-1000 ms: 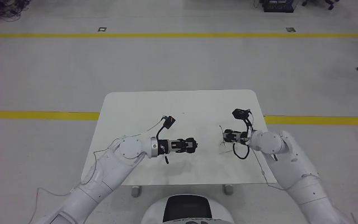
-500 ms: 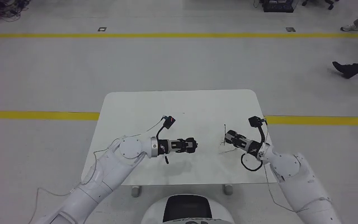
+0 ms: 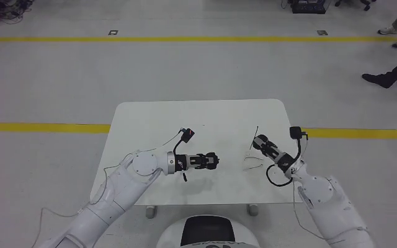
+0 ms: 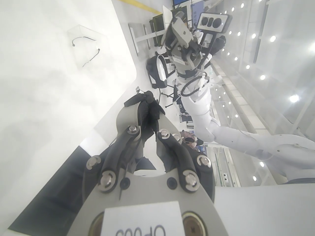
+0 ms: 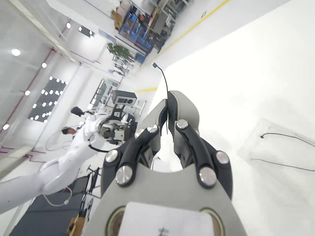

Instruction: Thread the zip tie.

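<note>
A thin black zip tie (image 5: 164, 81) stands out from between the fingertips of my right gripper (image 5: 167, 105), which is shut on its strap, with the small head (image 5: 155, 65) at the free end. From above, the right gripper (image 3: 258, 141) is over the table's right part and the zip tie (image 3: 255, 133) points toward the far edge. My left gripper (image 3: 215, 160) hovers near the table's middle, level with the right one and facing it. Its fingers (image 4: 144, 109) are shut with a small black object between them.
A clear bag (image 3: 251, 161) holding loose black zip ties (image 4: 85, 47) lies flat on the white table (image 3: 198, 118) between the two grippers, just nearer than the right one. The same clear bag (image 5: 283, 146) lies beside my right gripper.
The right gripper has turned and moved up and away from the bag, carrying the zip tie. The left arm has not moved.
</note>
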Available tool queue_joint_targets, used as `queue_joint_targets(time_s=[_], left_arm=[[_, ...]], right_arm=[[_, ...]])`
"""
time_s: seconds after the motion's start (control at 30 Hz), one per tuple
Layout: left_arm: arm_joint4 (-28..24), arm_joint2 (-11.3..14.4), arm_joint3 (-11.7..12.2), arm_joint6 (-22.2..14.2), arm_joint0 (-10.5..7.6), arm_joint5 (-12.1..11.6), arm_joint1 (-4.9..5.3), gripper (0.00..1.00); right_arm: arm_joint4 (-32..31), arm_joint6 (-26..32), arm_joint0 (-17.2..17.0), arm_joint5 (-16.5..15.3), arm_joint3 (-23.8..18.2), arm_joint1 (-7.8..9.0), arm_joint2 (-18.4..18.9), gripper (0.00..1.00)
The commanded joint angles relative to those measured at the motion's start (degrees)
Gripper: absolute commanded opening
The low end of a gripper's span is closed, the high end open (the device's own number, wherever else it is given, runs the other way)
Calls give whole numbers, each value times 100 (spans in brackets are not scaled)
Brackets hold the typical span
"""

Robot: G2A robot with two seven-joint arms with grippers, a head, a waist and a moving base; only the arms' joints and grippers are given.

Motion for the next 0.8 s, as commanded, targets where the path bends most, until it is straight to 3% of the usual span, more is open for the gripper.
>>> queue_joint_targets(time_s=[0.0,0.07,0.2,0.27,0.4,0.5,0.77], left_arm=[[0,0,0,0,0,0,0,0],[0,0,0,0,0,0,0,0],[0,0,0,0,0,0,0,0],[0,0,0,0,0,0,0,0],[0,0,0,0,0,0,0,0],[0,0,0,0,0,0,0,0],[0,0,0,0,0,0,0,0]], right_arm=[[-131,-521,-273,0,-218,5,-58,0],[-335,-1179,-511,0,-412,10,-208,0],[-1085,-2333,-663,0,-467,68,-734,0],[-1370,-2829,-612,0,-361,116,-1054,0],[-1758,-3855,-181,0,55,266,-1861,0],[-1618,-3953,203,0,228,367,-2358,0],[-1618,-3953,203,0,228,367,-2358,0]])
